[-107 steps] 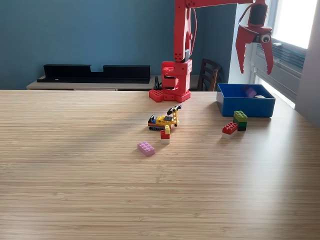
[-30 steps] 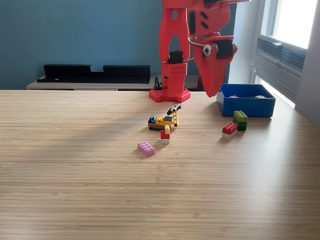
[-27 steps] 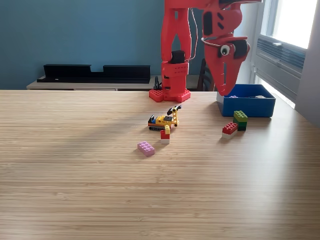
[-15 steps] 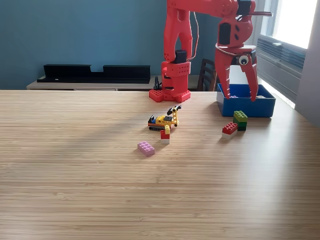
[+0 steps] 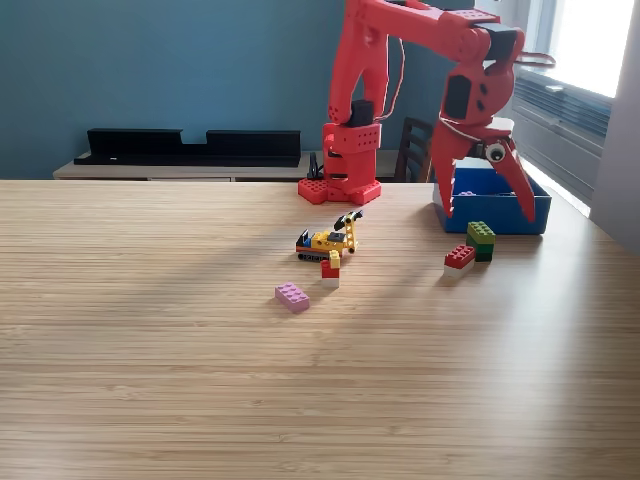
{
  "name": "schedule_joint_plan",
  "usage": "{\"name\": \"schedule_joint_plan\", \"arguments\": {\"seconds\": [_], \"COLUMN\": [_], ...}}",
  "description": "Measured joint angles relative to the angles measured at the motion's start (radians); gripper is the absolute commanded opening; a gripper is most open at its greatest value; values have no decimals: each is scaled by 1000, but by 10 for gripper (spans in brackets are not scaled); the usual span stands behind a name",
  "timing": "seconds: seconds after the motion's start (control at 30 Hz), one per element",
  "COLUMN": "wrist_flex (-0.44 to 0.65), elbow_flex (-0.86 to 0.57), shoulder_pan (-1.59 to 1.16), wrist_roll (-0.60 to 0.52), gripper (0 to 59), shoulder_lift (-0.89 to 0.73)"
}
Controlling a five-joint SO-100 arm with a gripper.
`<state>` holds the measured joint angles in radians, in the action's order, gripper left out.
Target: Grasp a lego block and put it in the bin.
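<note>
Spread jaws above green block point(image 5: 481, 232)

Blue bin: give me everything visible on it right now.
The bin is an open-topped rectangular box of bright blue plastic with low walls, sitting flat on the wooden table near its far edge at the exterior view's right. The open red gripper hangs in front of it, hiding part of its front wall. A purple block can be made out inside. A green block and a red block lie just in front.
</note>
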<state>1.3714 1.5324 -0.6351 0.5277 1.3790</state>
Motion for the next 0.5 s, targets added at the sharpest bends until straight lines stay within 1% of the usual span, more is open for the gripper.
{"name": "schedule_joint_plan", "arguments": {"seconds": [0.2, 0.3, 0.37, 0.5], "wrist_flex": [0, 0, 0, -2], "elbow_flex": [-69, -103, -124, -158], "shoulder_pan": [0, 0, 0, 0], "wrist_roll": [0, 0, 0, 0], "gripper": [426, 410, 375, 246], "shoulder_lift": [-107, -158, -190, -245]}}
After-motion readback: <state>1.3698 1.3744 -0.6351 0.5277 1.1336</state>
